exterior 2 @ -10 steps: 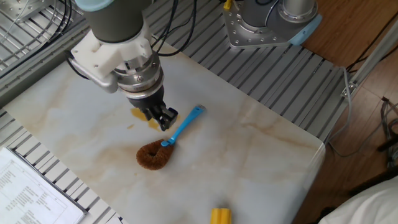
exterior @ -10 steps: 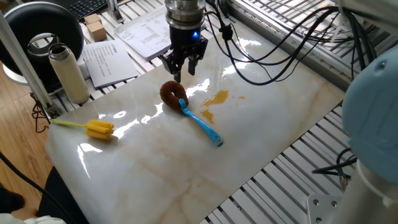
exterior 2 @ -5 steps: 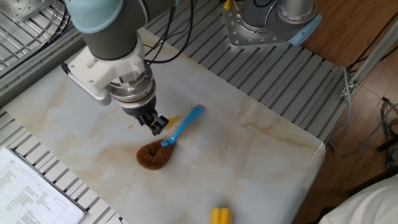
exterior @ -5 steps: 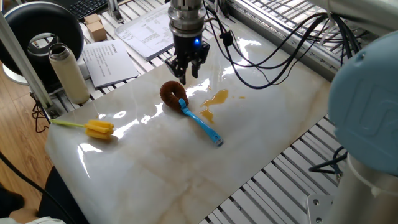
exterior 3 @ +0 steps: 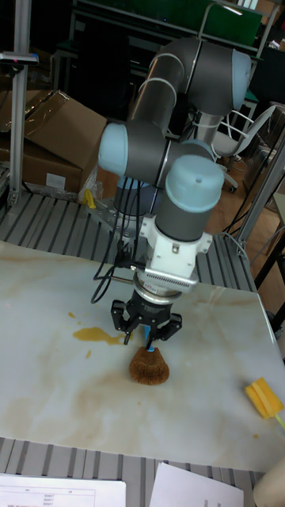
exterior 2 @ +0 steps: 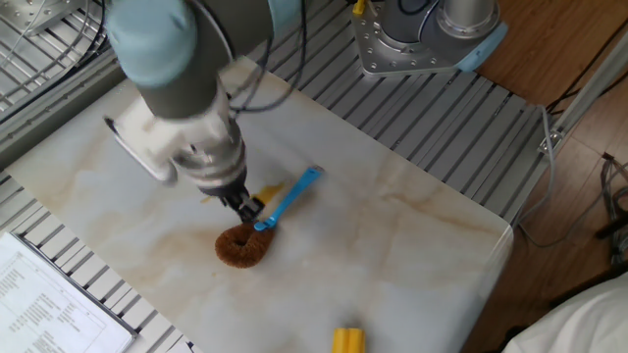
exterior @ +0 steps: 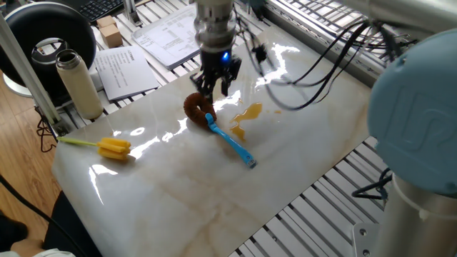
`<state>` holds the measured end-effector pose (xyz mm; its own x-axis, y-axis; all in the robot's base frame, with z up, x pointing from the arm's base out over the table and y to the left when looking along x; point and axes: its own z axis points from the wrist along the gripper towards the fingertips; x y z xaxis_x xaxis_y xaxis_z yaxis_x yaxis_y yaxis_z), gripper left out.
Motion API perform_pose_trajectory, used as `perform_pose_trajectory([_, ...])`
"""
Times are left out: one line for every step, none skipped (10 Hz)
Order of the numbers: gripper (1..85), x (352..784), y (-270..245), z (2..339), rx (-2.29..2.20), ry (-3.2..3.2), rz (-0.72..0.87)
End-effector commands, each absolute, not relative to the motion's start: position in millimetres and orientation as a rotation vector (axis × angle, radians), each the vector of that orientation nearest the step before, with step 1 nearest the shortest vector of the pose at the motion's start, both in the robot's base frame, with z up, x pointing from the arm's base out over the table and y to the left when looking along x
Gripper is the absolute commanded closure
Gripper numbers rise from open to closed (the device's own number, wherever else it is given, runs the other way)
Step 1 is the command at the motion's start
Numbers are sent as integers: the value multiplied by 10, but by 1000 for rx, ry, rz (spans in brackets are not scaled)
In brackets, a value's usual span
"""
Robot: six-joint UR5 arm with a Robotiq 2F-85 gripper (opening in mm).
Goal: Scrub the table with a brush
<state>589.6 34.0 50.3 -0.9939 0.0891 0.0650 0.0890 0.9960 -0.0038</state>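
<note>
The brush (exterior: 214, 123) lies flat on the worktop (exterior: 300, 150), its brown head just beside the amber stain (exterior: 246, 113) and its blue handle stretching away past that stain. The hand (exterior: 215, 87) hangs just above the brush head, fingers half open and gripping nothing. A yellow sponge brush (exterior: 107, 147) lies well apart from the stain.

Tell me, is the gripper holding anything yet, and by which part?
Nothing is held. The gripper is open just above the brush, near where the handle meets the head, and the brush lies on the table.
</note>
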Motion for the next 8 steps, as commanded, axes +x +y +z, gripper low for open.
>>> perform_pose_trajectory([430,5839,298,563,-96,-3030,-38])
perform_pose_trajectory([420,5855,492,575,-53,-3032,-154])
perform_pose_trajectory([413,5894,532,575,-50,-3046,-179])
perform_pose_trajectory([410,5927,591,580,-92,-3053,-214])
perform_pose_trajectory([413,5884,682,579,-141,-3070,-160])
perform_pose_trajectory([440,5802,850,576,-190,-3081,-160])
perform_pose_trajectory([437,5877,829,557,-165,-3129,-126])
perform_pose_trajectory([357,5804,782,554,-93,-3108,-96])
